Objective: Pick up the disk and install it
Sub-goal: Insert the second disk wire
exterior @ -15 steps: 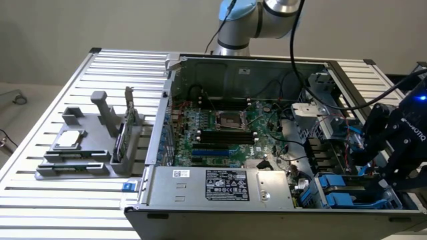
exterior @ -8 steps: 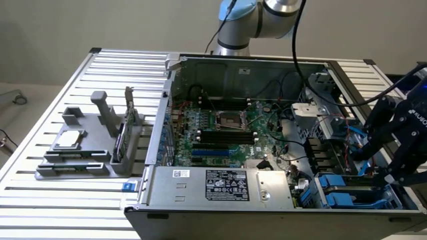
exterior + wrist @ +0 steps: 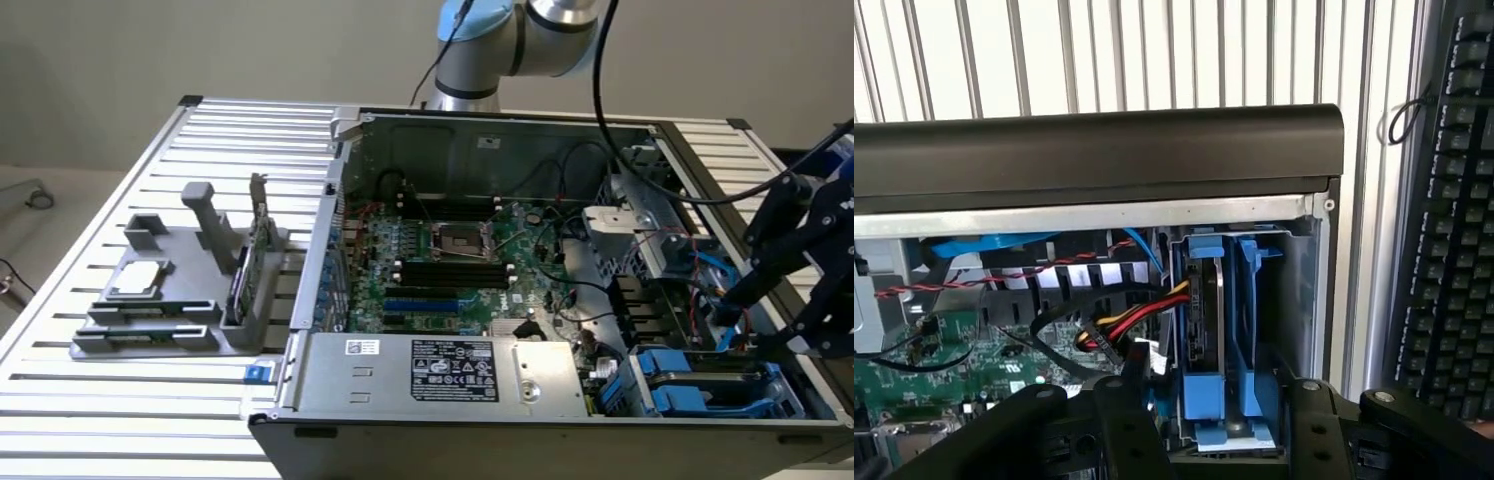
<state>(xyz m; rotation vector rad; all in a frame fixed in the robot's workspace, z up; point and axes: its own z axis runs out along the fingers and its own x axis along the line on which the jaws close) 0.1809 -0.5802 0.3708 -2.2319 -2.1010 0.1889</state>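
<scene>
Your disk (image 3: 1204, 320) stands on edge in the blue plastic drive bay (image 3: 1239, 330) at a corner of the open computer case (image 3: 534, 415), a dark slab with a thin metal edge, clipped between blue rails. Your gripper (image 3: 1219, 420) hangs just above it, black linkage fingers spread wide, holding nothing. The wrist view gives you the red, yellow and black power wires (image 3: 1139, 322) running to the disk and a black keyboard (image 3: 1449, 220) beside the case. The exterior view gives you the green motherboard (image 3: 454, 270) and a grey parts holder (image 3: 174, 300) on the slatted aluminium table (image 3: 147, 420).
</scene>
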